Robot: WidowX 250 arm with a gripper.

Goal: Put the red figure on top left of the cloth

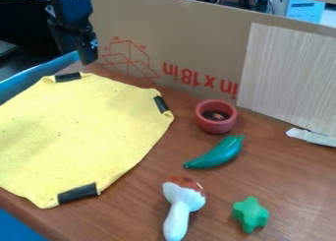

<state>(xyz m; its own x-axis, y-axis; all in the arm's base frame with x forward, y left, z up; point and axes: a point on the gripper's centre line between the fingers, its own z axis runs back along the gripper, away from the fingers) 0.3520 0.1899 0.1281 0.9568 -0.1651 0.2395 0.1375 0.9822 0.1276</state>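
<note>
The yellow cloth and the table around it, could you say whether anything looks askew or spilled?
The cloth puckers along its edge near the black tape, so it lies unevenly. The cardboard behind has upside-down print. Nothing looks spilled.

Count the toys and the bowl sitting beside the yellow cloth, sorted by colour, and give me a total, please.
Green: 2 (pepper, star)
Red: 1 (bowl)
White with a reddish-brown top: 1 (mushroom-shaped toy)
Total: 4
</note>
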